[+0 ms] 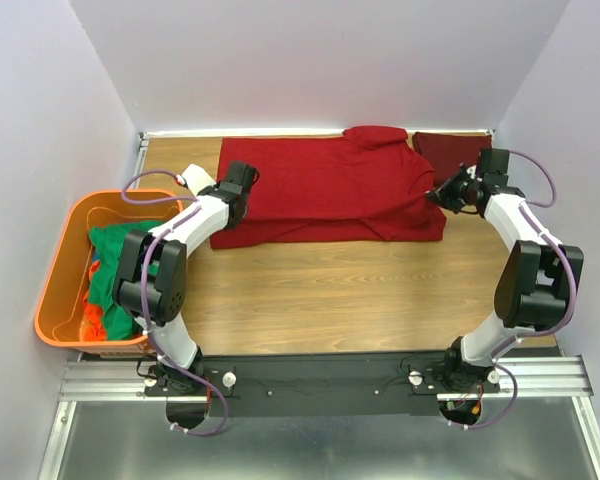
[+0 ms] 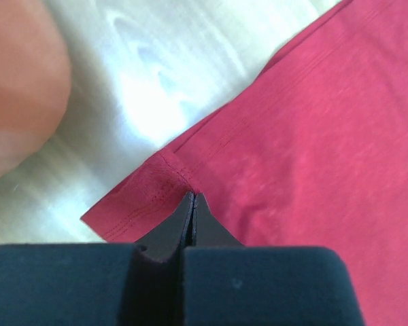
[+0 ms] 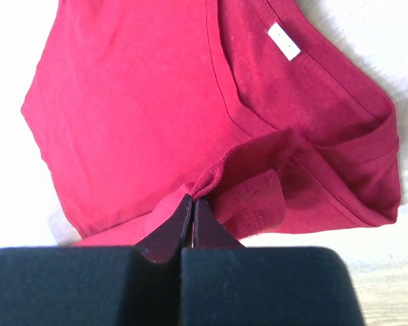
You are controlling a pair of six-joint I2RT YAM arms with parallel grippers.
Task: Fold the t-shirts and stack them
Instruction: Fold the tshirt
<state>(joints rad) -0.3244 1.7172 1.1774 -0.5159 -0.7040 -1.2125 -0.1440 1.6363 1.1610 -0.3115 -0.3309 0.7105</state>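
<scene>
Fingers (image 2: pixel 171 229) hide pinched edges of red t-shirt (image 1: pixel 320 185).

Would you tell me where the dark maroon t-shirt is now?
In the top view, the dark maroon t-shirt lies at the far right corner of the table, beside the red t-shirt and beyond the right gripper.

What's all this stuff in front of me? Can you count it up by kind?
Robot arms: 2, left arm and right arm
T-shirts on the table: 2, red t-shirt and maroon t-shirt
Orange tub: 1, holding bunched green cloth I can't count
Total: 5
</scene>
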